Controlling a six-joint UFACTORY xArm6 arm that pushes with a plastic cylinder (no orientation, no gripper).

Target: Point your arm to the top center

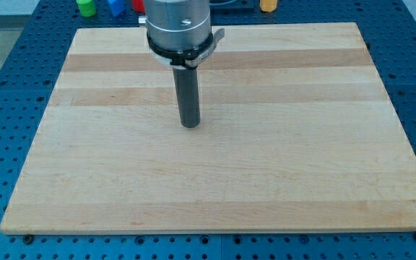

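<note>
My arm comes down from the view's top, a grey cylinder ending in a dark rod. My tip (190, 124) rests on the wooden board (302, 173), slightly left of the board's centre and about midway between its top and bottom edges. No block lies on the board. The blocks stand off the board along the view's top edge: a green block (86, 7) at the upper left, a blue block (115, 7) and a red block (138, 4) next to it, and a yellow block (267, 5) to the right of my arm. All are far from my tip.
The board sits on a blue perforated table (6, 108) that shows on all sides of it.
</note>
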